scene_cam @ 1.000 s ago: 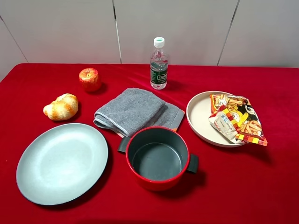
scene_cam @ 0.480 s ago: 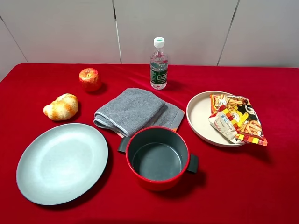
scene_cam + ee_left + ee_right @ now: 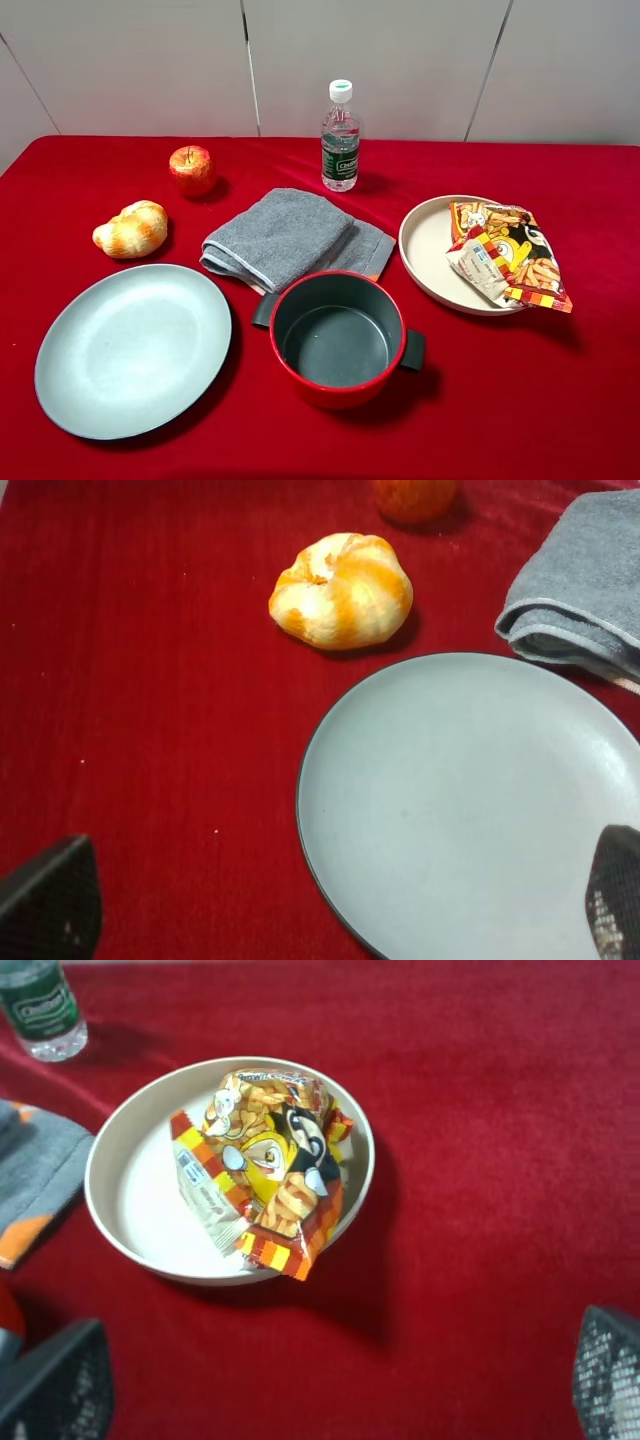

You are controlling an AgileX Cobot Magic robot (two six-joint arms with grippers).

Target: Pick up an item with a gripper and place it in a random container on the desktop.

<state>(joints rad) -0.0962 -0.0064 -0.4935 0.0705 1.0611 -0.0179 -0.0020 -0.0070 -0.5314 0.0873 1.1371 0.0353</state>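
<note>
Crinkly orange-yellow foil snack bag point(image 3: 508, 256) is lying in the shallow cream round dish point(image 3: 428, 247), one corner hanging over the rim, so placing looks done. Both black grippers, left point(image 3: 330, 905) and right point(image 3: 345, 1380), hang spread wide and empty, likely clear after release

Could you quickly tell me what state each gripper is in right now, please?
Left gripper: open, holding nothing, above the grey-blue plate.
Right gripper: open, holding nothing; the snack bag lies in the cream dish.
</note>
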